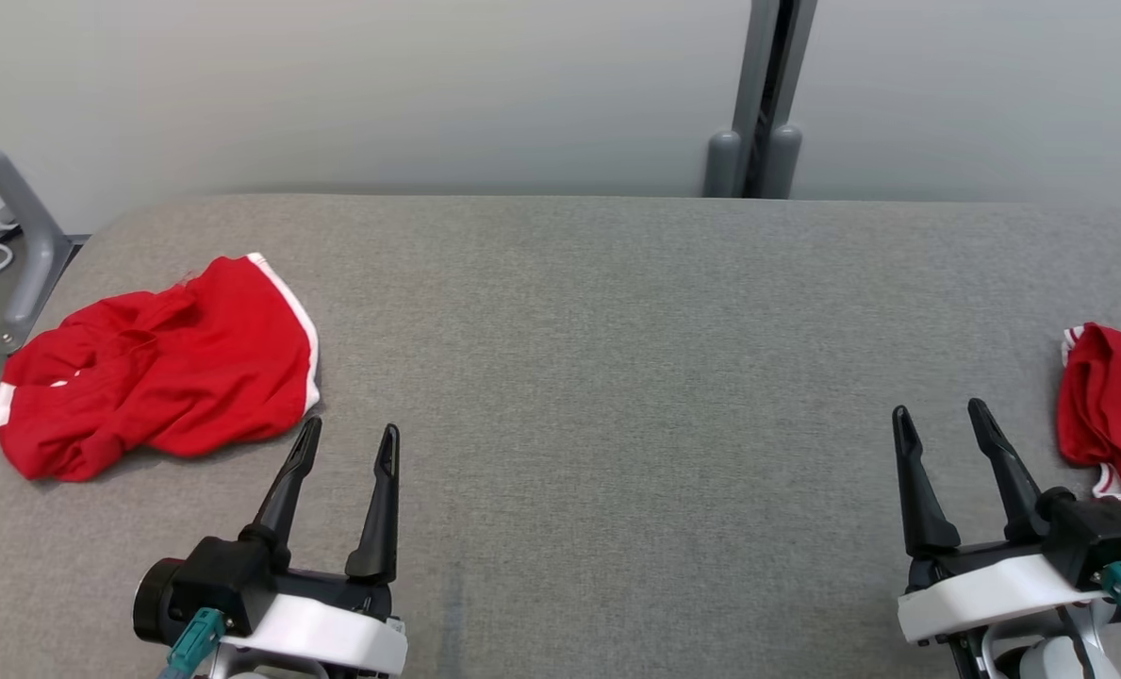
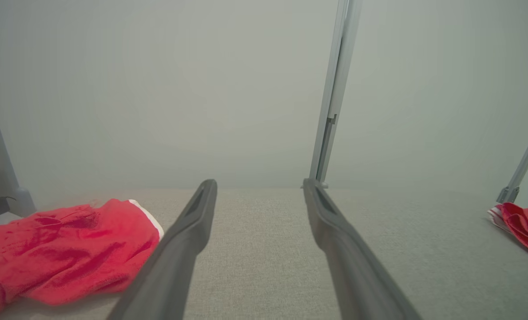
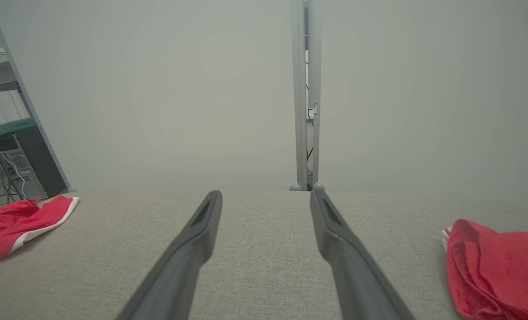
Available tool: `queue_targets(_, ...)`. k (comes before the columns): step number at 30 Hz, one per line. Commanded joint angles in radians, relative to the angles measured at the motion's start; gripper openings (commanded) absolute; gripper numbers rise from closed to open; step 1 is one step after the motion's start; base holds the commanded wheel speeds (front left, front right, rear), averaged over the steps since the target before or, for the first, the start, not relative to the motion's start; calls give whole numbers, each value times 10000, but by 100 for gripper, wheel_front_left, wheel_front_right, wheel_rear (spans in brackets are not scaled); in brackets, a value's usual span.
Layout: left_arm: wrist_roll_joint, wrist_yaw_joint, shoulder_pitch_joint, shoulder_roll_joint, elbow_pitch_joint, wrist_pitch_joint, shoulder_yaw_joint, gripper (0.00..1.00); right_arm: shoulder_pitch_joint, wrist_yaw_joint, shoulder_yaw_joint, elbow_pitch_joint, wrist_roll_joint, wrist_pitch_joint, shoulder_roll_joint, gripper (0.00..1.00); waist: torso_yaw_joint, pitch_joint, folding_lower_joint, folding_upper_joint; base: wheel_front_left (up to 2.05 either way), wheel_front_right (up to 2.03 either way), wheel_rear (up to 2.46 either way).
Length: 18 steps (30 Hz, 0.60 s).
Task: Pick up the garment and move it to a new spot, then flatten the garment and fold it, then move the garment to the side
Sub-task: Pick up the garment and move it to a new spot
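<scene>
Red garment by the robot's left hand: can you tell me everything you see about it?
The red garment looks like soft cloth with white trim along some edges. It lies crumpled in a loose heap, not spread flat, on the left part of the grey fabric surface. The open left hand sits close to its near edge and does not seem to touch it.

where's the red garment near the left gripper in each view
head view: garment mid left
left wrist view: garment lower left
right wrist view: garment at left edge
shared landmark: grey post at the back, just right of centre
</scene>
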Motion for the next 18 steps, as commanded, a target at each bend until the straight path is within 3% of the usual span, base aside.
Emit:
queue_targets(1, 54, -24, -108, 36, 18, 7, 14, 100, -70, -3, 57, -33, 96, -2, -24, 100, 191, 35, 0, 0, 0, 0, 0)
queue_targets(18, 232, 18, 65, 36, -47, 8, 539, 100, -155, -3, 918, 147, 318, -2, -30, 100, 2457, -2, 0, 0, 0, 0, 0)
